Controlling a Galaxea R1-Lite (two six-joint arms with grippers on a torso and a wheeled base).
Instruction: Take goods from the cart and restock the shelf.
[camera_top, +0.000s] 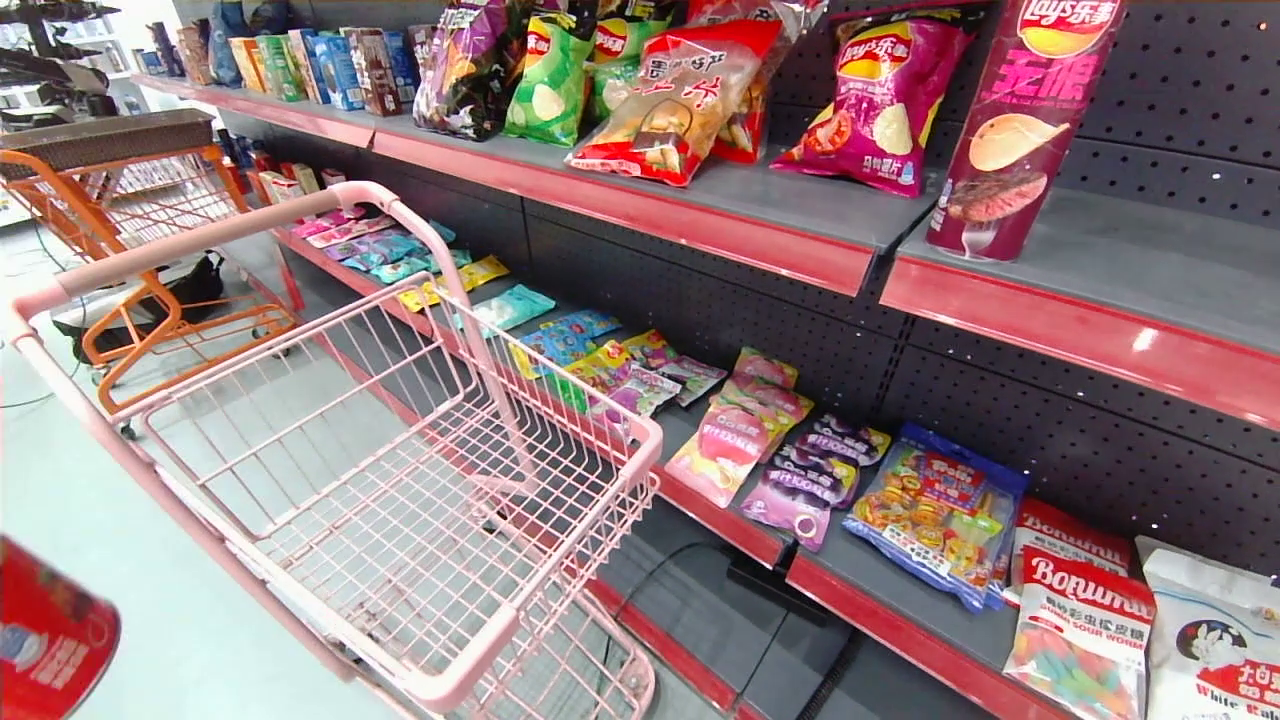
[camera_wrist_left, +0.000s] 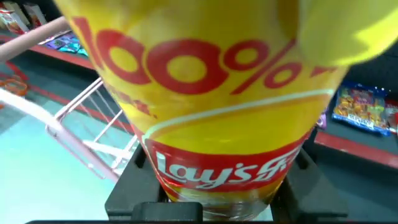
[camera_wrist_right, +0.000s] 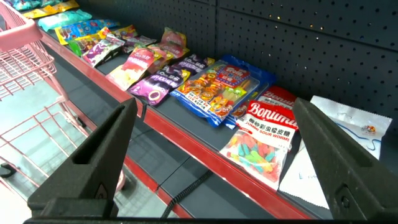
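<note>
A yellow chips can (camera_wrist_left: 217, 99) with a red band stands close in front of the left wrist camera, and my left gripper (camera_wrist_left: 205, 199) is shut on it beside the pink cart (camera_wrist_left: 93, 149). At the head view's lower left corner a red, printed, rounded thing (camera_top: 50, 640) pokes in. The pink cart (camera_top: 230, 235) stands beside the shelf, its basket bare. My right gripper (camera_wrist_right: 230, 168) is open with nothing between its fingers, hanging in front of the lower shelf (camera_wrist_right: 186, 162). A purple chips can (camera_top: 1020, 120) stands on the upper shelf (camera_top: 1150, 260).
Chip bags (camera_top: 680, 100) lie along the upper shelf left of the purple can, and bare shelf lies to its right. Candy bags (camera_top: 930, 510) cover the lower shelf. An orange cart (camera_top: 150, 250) stands behind the pink one. A black cable (camera_top: 690, 570) runs under the shelf.
</note>
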